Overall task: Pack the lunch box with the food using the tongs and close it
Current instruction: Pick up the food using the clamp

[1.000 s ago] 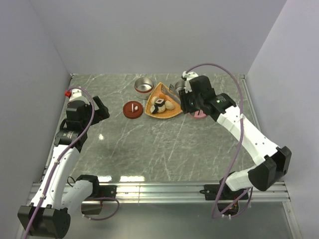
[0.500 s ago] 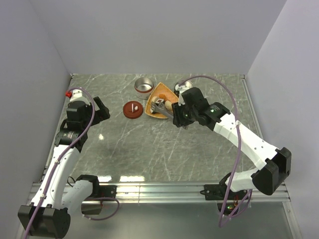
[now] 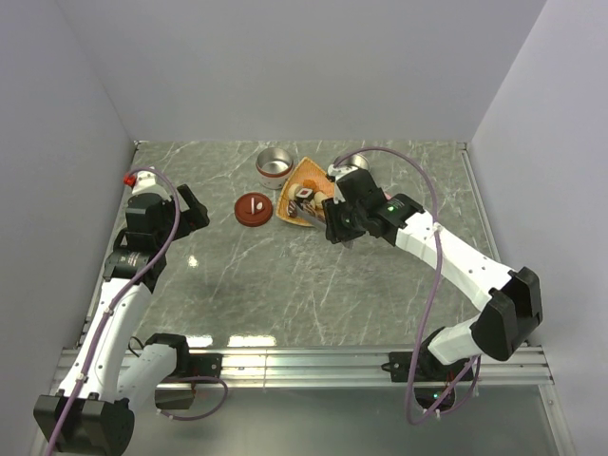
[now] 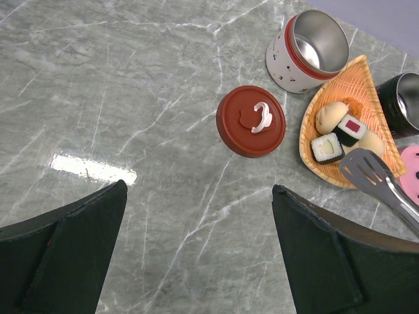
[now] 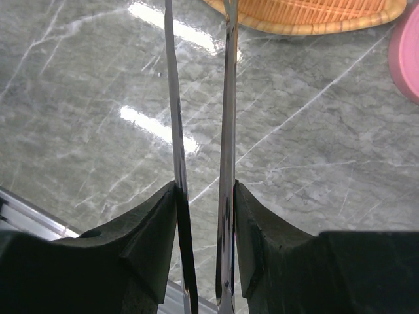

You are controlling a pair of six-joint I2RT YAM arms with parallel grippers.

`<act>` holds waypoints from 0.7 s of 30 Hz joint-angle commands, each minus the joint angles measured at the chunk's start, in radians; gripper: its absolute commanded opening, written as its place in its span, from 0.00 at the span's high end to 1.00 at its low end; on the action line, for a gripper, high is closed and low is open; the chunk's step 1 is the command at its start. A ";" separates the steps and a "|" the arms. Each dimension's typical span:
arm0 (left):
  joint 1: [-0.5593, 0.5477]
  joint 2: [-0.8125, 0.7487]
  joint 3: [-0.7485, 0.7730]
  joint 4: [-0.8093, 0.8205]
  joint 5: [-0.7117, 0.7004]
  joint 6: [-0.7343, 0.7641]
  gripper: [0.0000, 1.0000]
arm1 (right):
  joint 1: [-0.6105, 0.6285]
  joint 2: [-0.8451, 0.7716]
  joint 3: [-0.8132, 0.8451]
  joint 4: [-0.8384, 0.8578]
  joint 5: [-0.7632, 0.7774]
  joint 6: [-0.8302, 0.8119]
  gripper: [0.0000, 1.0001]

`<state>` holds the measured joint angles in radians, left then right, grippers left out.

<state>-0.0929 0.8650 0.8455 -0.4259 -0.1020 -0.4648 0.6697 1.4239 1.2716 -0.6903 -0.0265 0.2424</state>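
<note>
The right claw [image 5: 204,196] pinches both thin arms of the tongs [image 5: 227,118]. Their slotted tip hangs at the near rim of the woven tray [image 4: 363,85], just beside the sushi pieces [image 4: 340,131]. The left claw [image 4: 200,252] gapes empty, well apart. Likely risks are that the tip shoves the light tray, that a roll tumbles onto the surface [image 4: 131,98], or that the slick arms twist in the grip.

Food [image 4: 337,134] on tray [image 4: 364,84]; lid [image 4: 251,121] left of tray; lunch box [image 4: 306,51] behind lid
</note>
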 commanded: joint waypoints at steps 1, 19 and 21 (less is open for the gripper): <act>0.005 -0.021 0.001 0.030 0.004 0.003 0.00 | 0.007 0.001 -0.002 0.055 0.025 0.006 0.55; 0.004 -0.032 0.001 0.030 0.008 0.005 0.00 | 0.007 0.075 0.018 0.106 0.043 0.012 0.56; 0.005 -0.032 0.001 0.030 0.010 0.002 0.01 | 0.007 0.084 0.025 0.120 0.037 0.012 0.56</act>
<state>-0.0929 0.8524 0.8455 -0.4259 -0.1020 -0.4648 0.6701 1.4967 1.2678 -0.6373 0.0032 0.2462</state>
